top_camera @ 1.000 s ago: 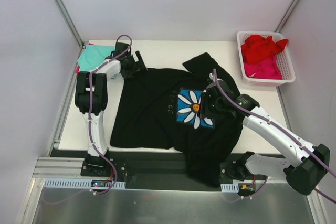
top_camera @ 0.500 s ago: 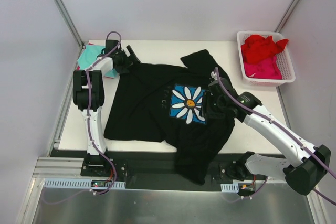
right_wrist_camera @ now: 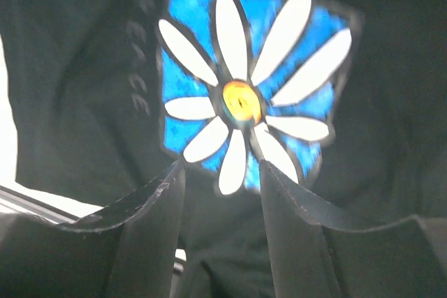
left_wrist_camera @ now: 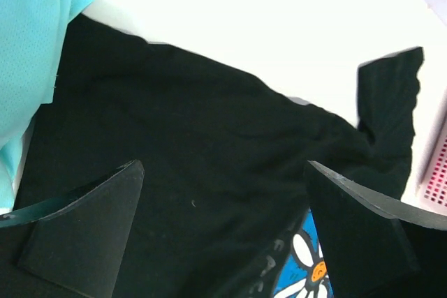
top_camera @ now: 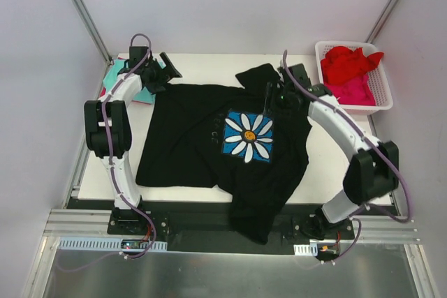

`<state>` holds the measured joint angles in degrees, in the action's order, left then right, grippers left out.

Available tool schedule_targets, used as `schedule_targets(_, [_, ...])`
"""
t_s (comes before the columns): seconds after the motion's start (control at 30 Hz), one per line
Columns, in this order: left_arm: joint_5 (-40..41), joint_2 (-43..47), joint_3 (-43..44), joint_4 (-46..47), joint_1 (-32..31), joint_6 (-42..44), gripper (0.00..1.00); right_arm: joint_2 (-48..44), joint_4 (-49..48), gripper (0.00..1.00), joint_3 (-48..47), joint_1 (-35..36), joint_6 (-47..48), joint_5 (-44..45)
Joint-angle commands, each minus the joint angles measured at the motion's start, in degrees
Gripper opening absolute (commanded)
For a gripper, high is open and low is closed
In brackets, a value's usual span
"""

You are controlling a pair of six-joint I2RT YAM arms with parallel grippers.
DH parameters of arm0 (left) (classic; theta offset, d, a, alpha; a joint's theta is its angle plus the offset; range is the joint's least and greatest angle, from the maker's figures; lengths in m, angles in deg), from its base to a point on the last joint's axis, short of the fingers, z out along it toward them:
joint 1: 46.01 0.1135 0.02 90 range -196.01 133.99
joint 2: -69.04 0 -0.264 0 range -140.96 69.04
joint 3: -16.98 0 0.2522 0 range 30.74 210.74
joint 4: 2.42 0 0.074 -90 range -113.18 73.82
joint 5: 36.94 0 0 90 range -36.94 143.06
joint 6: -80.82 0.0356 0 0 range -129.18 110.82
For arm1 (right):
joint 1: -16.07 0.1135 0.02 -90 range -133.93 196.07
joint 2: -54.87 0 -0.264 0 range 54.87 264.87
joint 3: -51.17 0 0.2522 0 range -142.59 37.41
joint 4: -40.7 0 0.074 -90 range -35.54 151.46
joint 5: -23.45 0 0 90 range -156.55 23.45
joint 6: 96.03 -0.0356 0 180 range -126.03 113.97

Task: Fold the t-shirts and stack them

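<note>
Tabletop (top_camera: 209,68), right arm (top_camera: 335,120) outstretched over t-shirt (top_camera: 188,137)

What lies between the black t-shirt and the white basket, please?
Top view: bare white table between black t-shirt and basket, with the right arm reaching across above it.

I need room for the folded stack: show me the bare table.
The table is bare along its far edge, behind the black t-shirt, between the left gripper and the white basket. Also right of that shirt, nearer than the basket, under the right arm. Crowded: the centre, and the far-left corner with the teal t-shirt.
</note>
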<state>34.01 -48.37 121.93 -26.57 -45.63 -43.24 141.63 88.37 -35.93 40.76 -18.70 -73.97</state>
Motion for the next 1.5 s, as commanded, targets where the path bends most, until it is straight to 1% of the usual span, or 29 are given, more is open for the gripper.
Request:
schedule_targets(0.0, [-1.3,4.7,-1.5,-0.9,-0.3,-0.5,0.99,10.8,-6.4,0.51,-13.6,-3.5,4.9,-10.6])
schedule_targets(0.03, [-1.3,5.0,-1.9,-0.9,-0.2,-0.7,0.99,13.4,-6.7,0.51,-16.0,-4.8,5.8,-12.9])
schedule_targets(0.07, [-1.4,5.2,-2.0,-0.9,-0.7,-0.8,0.99,19.4,-6.9,0.51,-22.0,-5.4,5.9,-18.2])
schedule_targets(0.13, [-1.1,5.8,-2.0,-0.9,-2.1,-0.4,0.99,25.3,-8.6,0.53,-27.4,-7.1,5.2,-26.1])
schedule_targets(0.17, [-0.8,6.0,-2.1,-0.9,-2.7,-0.4,0.99,31.0,-8.7,0.55,-33.5,-7.5,4.8,-29.8])
schedule_targets(0.2, [-0.7,6.6,-2.0,-0.9,-2.9,0.1,0.99,33.2,-8.9,0.57,-35.9,-7.7,4.7,-31.0])
schedule_targets(0.3, [-0.4,8.4,-2.6,-0.9,-3.3,0.5,0.99,40.7,-9.2,0.59,-44.2,-8.3,4.1,-33.8])
schedule_targets(0.4, [0.2,10.6,-3.8,-0.9,-3.3,1.4,0.99,45.1,-10.0,0.61,-48.5,-9.7,2.3,-37.0])
schedule_targets(0.6, [0.0,14.9,-6.8,-0.9,-3.4,1.8,0.99,46.7,-12.8,0.64,-46.4,-12.3,2.2,-38.7])
schedule_targets(0.77, [0.3,18.5,-9.2,-0.9,-4.0,2.3,0.99,48.3,-11.9,0.66,-45.3,-14.0,4.6,-37.7])
schedule_targets(0.8, [0.9,19.8,-10.2,-0.9,-4.2,2.5,0.99,48.4,-11.0,0.66,-45.3,-14.2,6.7,-36.5])
schedule_targets(0.83, [1.6,20.5,-10.5,-1.0,-4.7,2.9,0.99,49.0,-8.3,0.67,-46.3,-14.1,8.0,-33.1])
schedule_targets(0.9, [3.3,21.6,-11.0,-1.5,-5.1,3.6,0.99,49.9,-4.7,0.69,-47.9,-14.4,9.4,-29.9])
schedule_targets(0.93, [3.4,21.7,-11.0,-1.8,-5.3,3.7,0.99,50.8,-1.2,0.7,-49.5,-14.4,9.9,-26.7])
schedule_targets(1.0, [3.8,21.7,-11.1,-2.2,-5.4,3.8,0.99,51.0,1.4,0.7,-49.7,-14.6,10.5,-23.5])
schedule_targets(1.03, [4.0,21.8,-11.2,-2.3,-5.6,4.0,0.99,50.7,3.0,0.71,-49.2,-14.7,10.6,-20.5])
schedule_targets(1.1, [4.0,21.9,-11.5,-2.4,-6.0,4.0,0.99,49.1,4.3,0.71,-46.8,-15.0,10.6,-18.6])
schedule_targets(1.13, [4.3,21.9,-11.7,-2.5,-6.1,4.1,0.99,48.2,4.3,0.72,-45.4,-15.1,10.5,-16.3])
schedule_targets(1.2, [4.4,21.9,-12.3,-2.5,-6.5,4.1,0.99,45.2,4.1,0.72,-41.1,-15.1,11.2,-13.7])
schedule_targets(1.23, [4.1,21.8,-12.4,-2.4,-6.6,4.1,0.99,44.4,3.7,0.72,-40.1,-15.1,11.6,-10.5])
schedule_targets(1.47, [5.3,23.7,-14.7,-2.6,-7.7,4.1,0.99,45.3,7.7,0.73,-41.6,-16.2,14.3,-6.5])
